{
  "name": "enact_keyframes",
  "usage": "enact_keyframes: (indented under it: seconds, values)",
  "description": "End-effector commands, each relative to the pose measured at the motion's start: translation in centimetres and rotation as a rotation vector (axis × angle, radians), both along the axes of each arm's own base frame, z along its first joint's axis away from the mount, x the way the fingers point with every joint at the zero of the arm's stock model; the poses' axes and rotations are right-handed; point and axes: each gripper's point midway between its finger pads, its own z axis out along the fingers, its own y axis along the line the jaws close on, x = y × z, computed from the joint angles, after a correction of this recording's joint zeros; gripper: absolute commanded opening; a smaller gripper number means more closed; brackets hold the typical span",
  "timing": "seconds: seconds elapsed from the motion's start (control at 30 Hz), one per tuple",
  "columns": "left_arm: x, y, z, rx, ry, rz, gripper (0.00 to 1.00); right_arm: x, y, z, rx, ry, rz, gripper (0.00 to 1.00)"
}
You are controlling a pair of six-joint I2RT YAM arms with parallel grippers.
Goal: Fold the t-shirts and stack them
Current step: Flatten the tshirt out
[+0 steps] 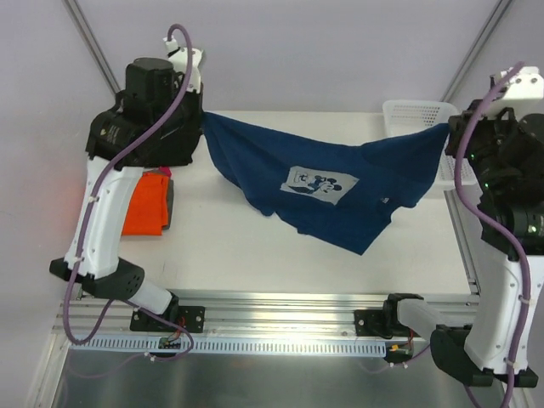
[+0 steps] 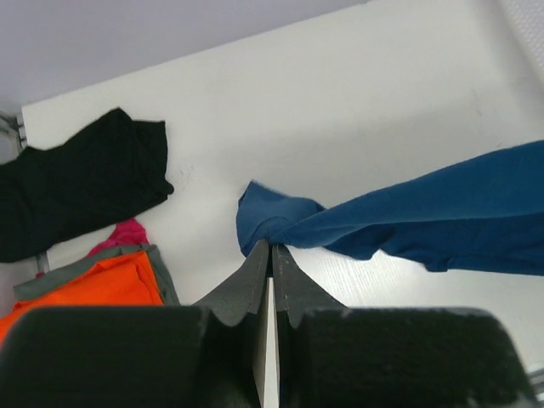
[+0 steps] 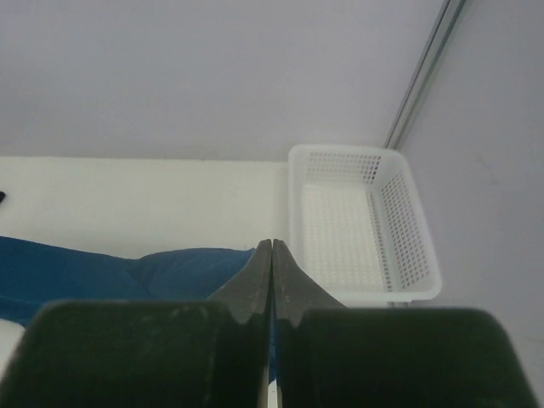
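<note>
The navy blue t-shirt with a small white print hangs stretched above the table between both arms. My left gripper is shut on its left end, where the cloth bunches at the fingertips of that gripper. My right gripper is shut on the shirt's right end; a thin blue edge runs into the closed jaws of the right gripper. The bright orange t-shirt lies folded at the table's left under the left arm, also the orange cloth. The black t-shirt lies crumpled behind it.
A white lattice basket stands at the back right corner, the same basket just beyond my right gripper. A pink and grey cloth lies under the orange shirt. The table's front edge meets an aluminium rail.
</note>
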Motion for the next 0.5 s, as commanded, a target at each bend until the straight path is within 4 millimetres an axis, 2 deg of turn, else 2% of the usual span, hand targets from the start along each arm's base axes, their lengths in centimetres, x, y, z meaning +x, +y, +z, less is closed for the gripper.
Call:
enact_keyframes:
  seconds: [0.0, 0.13, 0.2, 0.3, 0.33, 0.37, 0.47]
  values:
    - [-4.3, 0.3, 4.6, -0.052, -0.145, -0.100, 0.00, -5.2, -0.9, 6.4, -0.062, -0.227, -0.030, 0.01]
    - [-7.9, 0.1, 4.4, -0.051, -0.163, -0.219, 0.00, -8.8, -1.8, 8.5, -0.082, -0.304, -0.072, 0.01]
    - [-8.7, 0.4, 4.5, -0.046, -0.175, -0.230, 0.00, -10.6, -2.2, 9.7, -0.099, -0.350, -0.094, 0.01]
    - [-10.0, 1.0, 6.0, -0.038, -0.233, -0.245, 0.00, -13.2, -3.2, 12.6, -0.126, -0.433, -0.145, 0.01]
    - [-10.2, 1.4, 7.4, -0.040, -0.276, -0.231, 0.00, -14.0, -3.4, 13.4, -0.139, -0.460, -0.159, 0.01]
    - [-10.3, 1.7, 8.1, -0.035, -0.299, -0.221, 0.00, -15.6, -3.6, 15.0, -0.147, -0.516, -0.174, 0.01]
    - [-10.4, 2.5, 11.0, -0.019, -0.388, -0.201, 0.00, -17.5, -4.4, 18.0, -0.186, -0.616, -0.224, 0.00]
